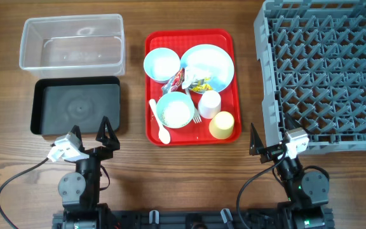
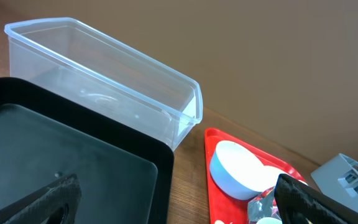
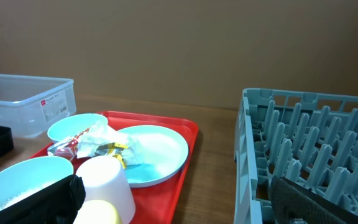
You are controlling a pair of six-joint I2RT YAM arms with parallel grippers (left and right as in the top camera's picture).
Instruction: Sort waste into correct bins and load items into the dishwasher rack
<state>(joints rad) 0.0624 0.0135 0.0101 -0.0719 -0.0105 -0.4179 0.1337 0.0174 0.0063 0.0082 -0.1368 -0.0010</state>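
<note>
left hand [image 1: 90, 133] open at lower left, below the black tray [image 1: 75, 108]; right hand [image 1: 267, 144] open at lower right by the dishwasher rack [image 1: 323, 70].

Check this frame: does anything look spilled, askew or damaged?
Nothing looks spilled or damaged. The only clutter is on the red tray: a red wrapper, a yellow wrapper and a crumpled tissue lie heaped at the round plate edge, and white grains sit in the near pale blue bowl.
</note>
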